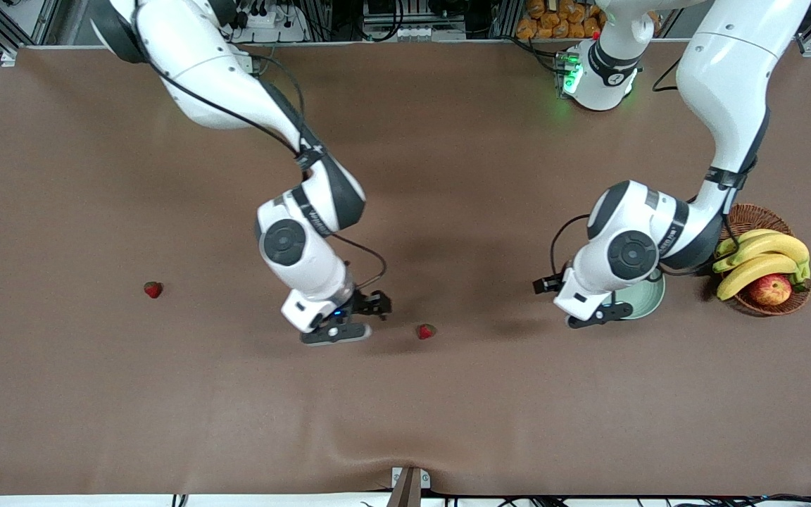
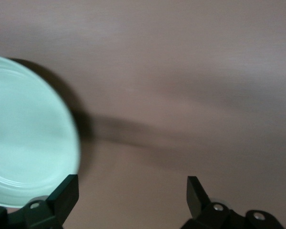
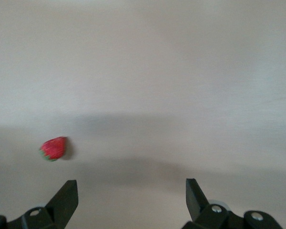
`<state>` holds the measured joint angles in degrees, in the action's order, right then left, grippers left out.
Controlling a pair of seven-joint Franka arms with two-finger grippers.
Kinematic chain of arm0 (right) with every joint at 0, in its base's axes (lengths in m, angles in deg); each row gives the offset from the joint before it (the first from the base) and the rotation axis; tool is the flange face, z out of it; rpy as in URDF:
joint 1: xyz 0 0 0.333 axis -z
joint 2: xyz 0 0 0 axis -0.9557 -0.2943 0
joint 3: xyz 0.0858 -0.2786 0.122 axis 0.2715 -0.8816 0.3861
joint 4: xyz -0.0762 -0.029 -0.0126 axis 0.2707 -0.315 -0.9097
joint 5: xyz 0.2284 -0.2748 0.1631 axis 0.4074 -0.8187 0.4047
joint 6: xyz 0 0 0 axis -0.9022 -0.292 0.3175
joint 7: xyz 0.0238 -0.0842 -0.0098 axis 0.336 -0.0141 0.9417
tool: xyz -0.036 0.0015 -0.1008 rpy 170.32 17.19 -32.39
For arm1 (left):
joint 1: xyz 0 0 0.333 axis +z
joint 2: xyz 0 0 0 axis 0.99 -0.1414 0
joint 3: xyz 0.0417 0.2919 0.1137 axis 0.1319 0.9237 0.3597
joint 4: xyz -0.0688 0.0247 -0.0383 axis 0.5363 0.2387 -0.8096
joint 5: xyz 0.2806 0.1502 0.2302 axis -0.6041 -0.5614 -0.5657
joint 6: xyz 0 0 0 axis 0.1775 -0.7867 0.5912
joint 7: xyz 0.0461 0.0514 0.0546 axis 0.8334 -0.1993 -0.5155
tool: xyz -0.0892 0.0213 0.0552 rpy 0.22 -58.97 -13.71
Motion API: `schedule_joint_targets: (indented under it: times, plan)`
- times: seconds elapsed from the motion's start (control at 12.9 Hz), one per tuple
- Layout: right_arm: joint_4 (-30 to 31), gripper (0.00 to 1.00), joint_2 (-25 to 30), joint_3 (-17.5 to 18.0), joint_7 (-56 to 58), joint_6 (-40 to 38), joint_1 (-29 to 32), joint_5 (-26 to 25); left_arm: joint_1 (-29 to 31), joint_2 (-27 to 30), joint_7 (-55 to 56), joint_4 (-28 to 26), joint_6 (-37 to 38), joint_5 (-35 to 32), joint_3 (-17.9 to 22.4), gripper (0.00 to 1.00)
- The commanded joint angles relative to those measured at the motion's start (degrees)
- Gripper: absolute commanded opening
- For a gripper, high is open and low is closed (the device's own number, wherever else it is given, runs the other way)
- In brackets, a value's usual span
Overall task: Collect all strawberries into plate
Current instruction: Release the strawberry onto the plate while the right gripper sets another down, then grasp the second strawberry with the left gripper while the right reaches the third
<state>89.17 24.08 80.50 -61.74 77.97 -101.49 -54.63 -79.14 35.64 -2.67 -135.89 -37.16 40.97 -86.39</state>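
Two strawberries lie on the brown table. One strawberry point(image 1: 426, 331) point(image 3: 53, 148) is just beside my right gripper point(image 1: 349, 325) point(image 3: 132, 195), toward the left arm's end. The other strawberry point(image 1: 153, 289) lies toward the right arm's end. My right gripper hangs well above the table, open and empty, with the strawberry outside its fingers. The pale mint-green plate point(image 1: 652, 299) point(image 2: 24, 143) is mostly hidden under the left arm in the front view. My left gripper point(image 1: 599, 315) point(image 2: 132, 195) is open and empty over bare table just beside the plate's rim.
A brown wicker basket point(image 1: 757, 215) with bananas point(image 1: 761, 257) and an apple point(image 1: 770, 289) stands beside the plate at the left arm's end. The table's front edge has a small bracket point(image 1: 409, 482).
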Motion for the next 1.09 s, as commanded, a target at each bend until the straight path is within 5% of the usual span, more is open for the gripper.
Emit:
schedule_joint_targets:
  times: [0.0,0.23,0.47,0.62,0.78,1.01]
  plan:
    - [11.48,1.0,9.17,-0.58,5.76,-0.8,5.21,-1.01,-5.52,-4.85,3.37,8.36,0.32,0.65,0.01,1.0]
    - [12.82,1.0,12.09,-3.65,12.63,-8.26,10.23,-1.54,-12.29,-9.86,4.18,17.07,-4.49,0.3,0.54,1.0]
    - [12.82,1.0,12.18,-9.18,19.12,-10.74,11.9,-4.88,-14.68,-14.17,1.38,18.32,-17.47,-0.05,0.63,1.0]
    - [13.87,1.0,13.32,-9.46,27.29,-12.58,16.19,-4.88,-15.9,-16.99,-2.14,18.32,-24.87,-0.05,1.06,1.0]
    - [15.97,1.0,14.2,-9.46,33.27,-13.38,19.45,-4.88,-19.93,-19.45,-3.82,20.15,-30.42,0.04,5.62,1.0]
    - [17.92,1.0,14.29,-9.46,41.63,-12.42,24.55,-4.88,-25.91,-23.58,-3.3,25.17,-32.11,0.04,9.76,1.0]
